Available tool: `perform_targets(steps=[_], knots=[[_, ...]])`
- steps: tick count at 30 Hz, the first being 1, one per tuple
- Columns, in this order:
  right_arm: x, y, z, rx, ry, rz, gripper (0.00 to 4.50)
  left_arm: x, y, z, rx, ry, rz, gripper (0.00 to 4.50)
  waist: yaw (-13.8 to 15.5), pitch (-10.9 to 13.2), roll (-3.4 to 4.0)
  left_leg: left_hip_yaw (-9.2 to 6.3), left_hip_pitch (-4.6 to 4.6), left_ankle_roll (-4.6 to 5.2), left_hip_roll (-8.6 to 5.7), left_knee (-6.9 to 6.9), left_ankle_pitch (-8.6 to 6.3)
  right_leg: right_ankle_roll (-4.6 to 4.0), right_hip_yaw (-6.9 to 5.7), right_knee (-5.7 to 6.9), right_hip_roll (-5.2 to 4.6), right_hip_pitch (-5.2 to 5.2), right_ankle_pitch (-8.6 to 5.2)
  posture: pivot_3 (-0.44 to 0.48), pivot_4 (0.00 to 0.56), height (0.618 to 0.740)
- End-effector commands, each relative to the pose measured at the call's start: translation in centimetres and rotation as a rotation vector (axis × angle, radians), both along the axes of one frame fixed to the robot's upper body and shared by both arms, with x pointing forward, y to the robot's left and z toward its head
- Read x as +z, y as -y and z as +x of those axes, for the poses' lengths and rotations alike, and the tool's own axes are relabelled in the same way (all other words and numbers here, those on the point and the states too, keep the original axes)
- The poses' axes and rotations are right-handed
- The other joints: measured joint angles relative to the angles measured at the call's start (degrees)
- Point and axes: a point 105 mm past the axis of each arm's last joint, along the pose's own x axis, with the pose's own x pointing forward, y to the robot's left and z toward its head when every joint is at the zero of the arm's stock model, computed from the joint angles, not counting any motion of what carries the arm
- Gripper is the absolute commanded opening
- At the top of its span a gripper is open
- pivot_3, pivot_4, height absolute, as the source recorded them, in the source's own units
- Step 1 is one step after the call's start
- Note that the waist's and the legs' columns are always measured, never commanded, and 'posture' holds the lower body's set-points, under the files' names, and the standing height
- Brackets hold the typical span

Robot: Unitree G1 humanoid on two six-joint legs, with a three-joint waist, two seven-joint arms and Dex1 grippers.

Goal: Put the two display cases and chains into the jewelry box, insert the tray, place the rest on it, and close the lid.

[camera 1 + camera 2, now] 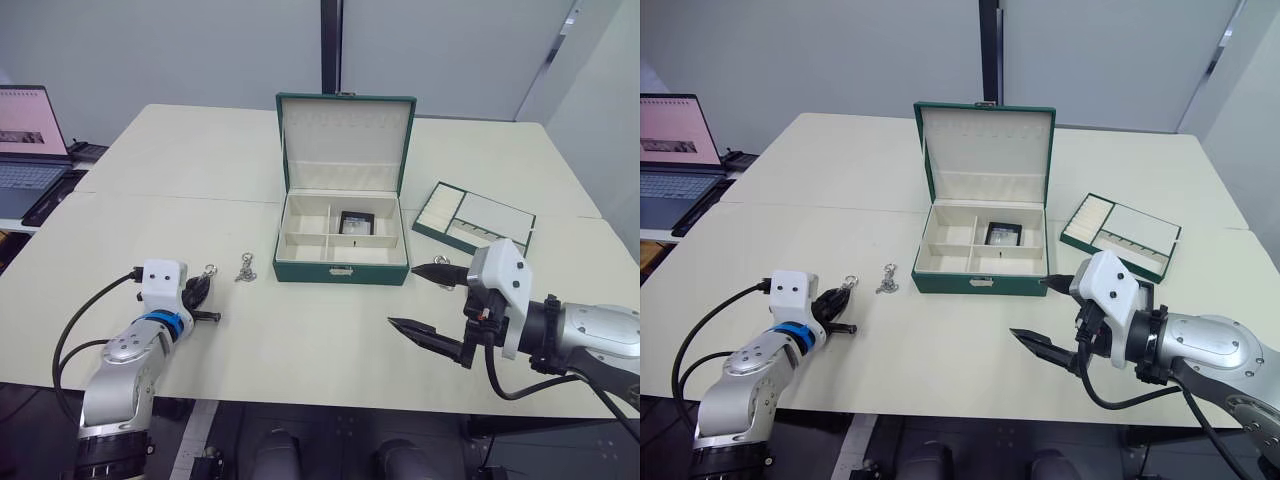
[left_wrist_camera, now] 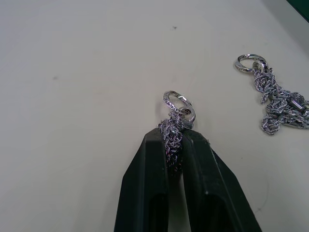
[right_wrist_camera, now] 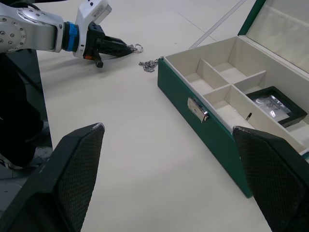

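You're on chains step: left claw (image 2: 175, 145) pinching first chain (image 2: 174, 126) on counter (image 1: 300, 330), left of jewelry box (image 1: 340, 270). Second chain (image 1: 245, 268) lying just beside. One display case (image 1: 356, 221) sitting inside. Right claw (image 1: 425, 298) hanging wide open, holding nothing. Next, I'd guess: lifting, carrying over box wall.

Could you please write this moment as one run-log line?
left pincer: shut on chain | right pincer: open, idle | second chain: on table | jewelry box: lid open, one display case inside | tray: beside box

Even, bright overhead light — soft faint shadows on table (image 1: 300, 330); chain (image 2: 173, 135) sharp, no glare.
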Motion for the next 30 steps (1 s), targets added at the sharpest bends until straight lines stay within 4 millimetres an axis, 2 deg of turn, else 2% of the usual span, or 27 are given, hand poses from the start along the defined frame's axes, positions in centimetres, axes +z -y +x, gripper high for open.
perform_targets(steps=[1, 8, 13, 18, 22, 26, 30], knots=[[1.2, 0.3, -0.3, 0.009, 0.046, 0.025, 4.5, 2.9, -0.9, -0.6, -0.001, 0.061, 0.022, 0.1, -0.1, 0.0, -0.01, 0.0, 0.0, 0.0, 0.01, -0.01, 0.0, 0.0, 0.01, 0.0, 0.01, -0.02, 0.0, 0.0, 0.15, 0.726], [1.6, 1.6, 0.1, -0.04, 0.05, 0.028, 4.5, 7.5, -1.5, -1.3, -0.038, 0.085, 0.104, 0.1, -0.1, 0.1, -0.09, -0.01, -0.01, 0.0, 0.02, -0.01, 0.0, 0.0, -0.01, -0.01, 0.01, -0.03, 0.0, 0.0, 0.15, 0.726], [1.8, 2.4, 0.4, -0.064, 0.06, 0.032, 4.5, 10.5, -0.8, -0.9, -0.078, 0.079, 0.16, 0.1, -0.1, 0.2, -0.16, -0.02, -0.02, 0.0, 0.01, -0.02, 0.0, 0.0, 0.0, -0.01, 0.01, -0.04, 0.0, 0.0, 0.15, 0.726], [2.0, 3.1, 0.8, -0.084, 0.066, 0.027, 4.5, 13.2, 2.7, -0.2, -0.214, 0.063, 0.173, 0.1, 0.0, 0.3, -0.21, -0.01, -0.04, 0.0, -0.02, -0.01, -0.01, 0.01, 0.0, -0.02, 0.0, -0.06, 0.0, 0.0, 0.15, 0.726], [2.0, 3.2, 0.9, -0.094, 0.074, 0.025, 4.5, 15.0, 6.5, 0.3, -0.35, 0.095, 0.148, 0.1, 0.0, 0.3, -0.21, -0.03, -0.11, -0.01, -0.02, -0.01, 0.0, 0.01, 0.0, -0.02, 0.01, -0.11, 0.0, 0.0, 0.15, 0.726], [2.0, 3.3, 1.0, -0.101, 0.077, 0.026, 4.5, 15.7, 9.2, 1.4, -0.403, 0.095, 0.171, 0.1, 0.1, 0.3, -0.22, -0.03, -0.17, -0.02, -0.03, 0.01, 0.01, 0.01, 0.0, -0.02, 0.02, -0.13, 0.0, 0.0, 0.15, 0.726], [2.0, 3.5, 1.1, -0.118, 0.081, 0.02, 4.5, 15.6, 11.7, 2.7, -0.432, 0.073, 0.186, 0.1, 0.2, 0.3, -0.22, -0.03, -0.17, -0.1, -0.04, 0.04, 0.06, 0.01, 0.01, -0.02, 0.03, -0.12, 0.0, 0.0, 0.15, 0.726]])
